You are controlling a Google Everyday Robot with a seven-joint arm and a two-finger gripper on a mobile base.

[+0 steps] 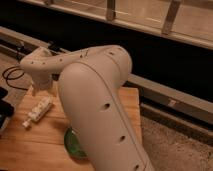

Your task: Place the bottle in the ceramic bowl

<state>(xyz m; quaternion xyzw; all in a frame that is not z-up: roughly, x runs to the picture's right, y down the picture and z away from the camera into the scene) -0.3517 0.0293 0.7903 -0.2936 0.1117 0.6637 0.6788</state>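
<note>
The small white ridged bottle (37, 112) lies on its side on the wooden table (35, 145), at the left. The green ceramic bowl (74, 143) stands on the table to the bottle's right and nearer the front; my big white arm (100, 100) covers its right part. My gripper (41, 90) hangs from the wrist just above and behind the bottle, over the table's back left part. The bottle lies free on the table, apart from the bowl.
A black cable (11, 75) loops at the far left behind the table. A dark object (4, 114) sits at the left edge. A grey ledge (170, 100) runs behind the table, with gravelly floor (175, 145) to the right.
</note>
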